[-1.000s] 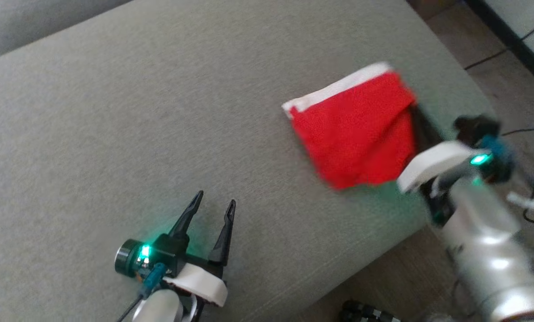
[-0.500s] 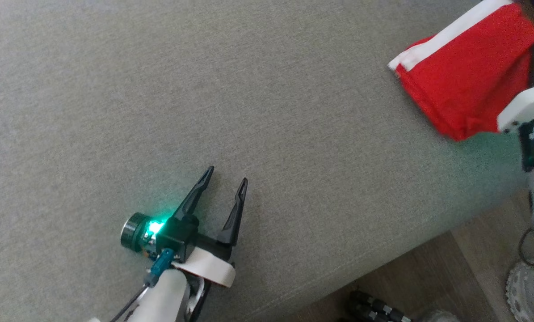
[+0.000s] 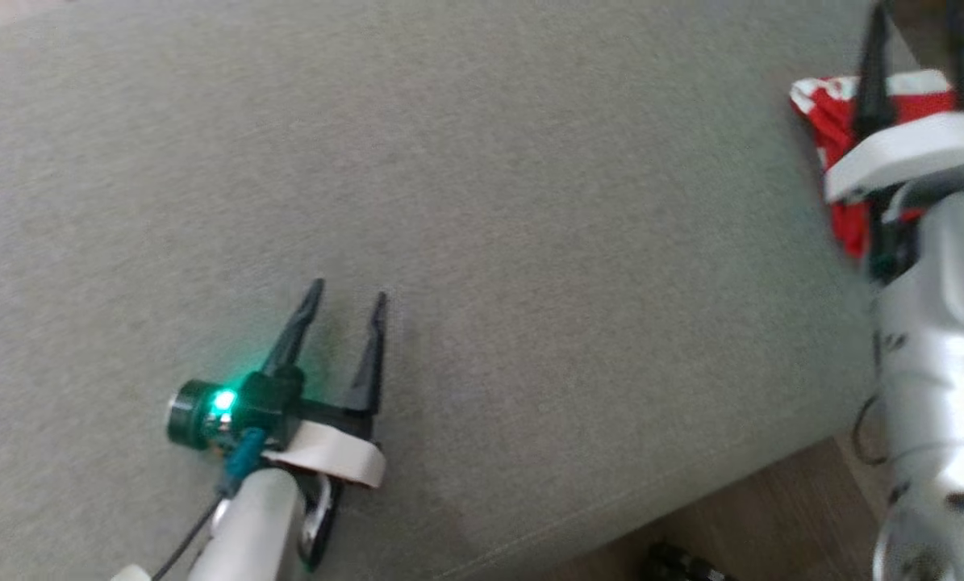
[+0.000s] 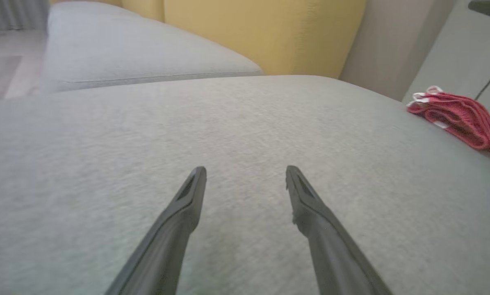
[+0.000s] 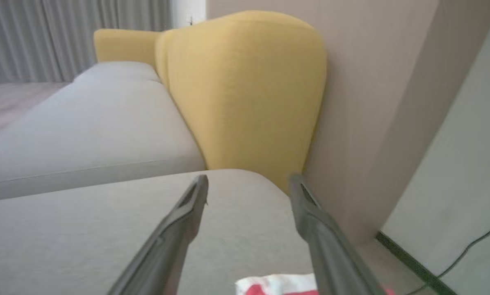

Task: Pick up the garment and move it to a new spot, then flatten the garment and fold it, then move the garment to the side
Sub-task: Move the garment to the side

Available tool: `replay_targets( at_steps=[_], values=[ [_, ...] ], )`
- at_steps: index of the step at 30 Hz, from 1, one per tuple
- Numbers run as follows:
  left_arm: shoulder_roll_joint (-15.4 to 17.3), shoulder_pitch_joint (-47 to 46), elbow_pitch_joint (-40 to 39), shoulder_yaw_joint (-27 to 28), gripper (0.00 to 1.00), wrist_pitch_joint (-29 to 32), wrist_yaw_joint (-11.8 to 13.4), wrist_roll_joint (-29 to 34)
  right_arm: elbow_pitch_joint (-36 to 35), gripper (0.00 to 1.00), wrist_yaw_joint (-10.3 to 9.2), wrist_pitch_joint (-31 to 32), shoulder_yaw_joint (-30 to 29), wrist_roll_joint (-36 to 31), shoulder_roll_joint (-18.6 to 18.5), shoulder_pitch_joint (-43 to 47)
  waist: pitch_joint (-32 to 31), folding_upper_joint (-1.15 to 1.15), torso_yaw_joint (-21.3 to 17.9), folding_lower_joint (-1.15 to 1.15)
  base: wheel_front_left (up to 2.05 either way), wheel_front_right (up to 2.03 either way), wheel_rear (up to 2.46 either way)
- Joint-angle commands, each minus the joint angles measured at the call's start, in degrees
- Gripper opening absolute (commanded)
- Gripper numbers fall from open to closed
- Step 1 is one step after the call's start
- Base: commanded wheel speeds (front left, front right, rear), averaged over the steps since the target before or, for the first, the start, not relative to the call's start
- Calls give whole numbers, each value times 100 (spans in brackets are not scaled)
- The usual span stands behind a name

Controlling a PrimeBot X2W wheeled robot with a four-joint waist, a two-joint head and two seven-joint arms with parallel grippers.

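Red garment seen bunched at right edge of sofa cushion, under right gripper. Both jaws spread wide, nothing held; left gripper moving well apart. Risk: garment could be snagged by right gripper, dragged off edge, fold lost.

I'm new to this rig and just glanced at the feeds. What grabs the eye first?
The red garment with white trim, lying at the grey cushion's right edge, just below the open right gripper. Next, the left gripper, open and green-lit, at the lower left, and the yellow sofa back behind.
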Motion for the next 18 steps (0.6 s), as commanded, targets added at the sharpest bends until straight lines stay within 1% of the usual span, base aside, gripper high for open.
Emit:
replay_targets(
  at_steps=[1,3,8,10,12,13,18],
  values=[
    [112,-26,-71,275,100,12,77,-79,-327,100,-4,-38,247,150,70,191,-118,0,157,-1,0,0,0],
    [110,-7,-111,373,100,12,169,-111,-653,100,-4,-38,584,356,177,461,-207,0,322,-1,0,0,0],
    [107,83,-201,557,100,12,395,-298,-1286,100,-4,-38,1105,908,289,1227,-440,0,867,-1,0,0,0],
    [106,132,-215,606,100,12,486,-379,-1381,100,-4,-38,1315,1181,299,1534,-537,0,1104,-1,0,0,0],
    [106,179,-160,588,100,12,507,-420,-1453,100,-4,-38,1448,1487,301,1813,-653,0,1366,-1,0,0,0],
    [106,236,-100,628,100,12,553,-430,-1463,100,-4,-38,1613,1669,303,2058,-756,0,1543,-1,0,0,0],
    [106,409,-39,803,100,12,666,-542,-1441,100,-4,-38,1818,1790,304,2516,-997,0,1888,-1,0,0,0]
  ],
)
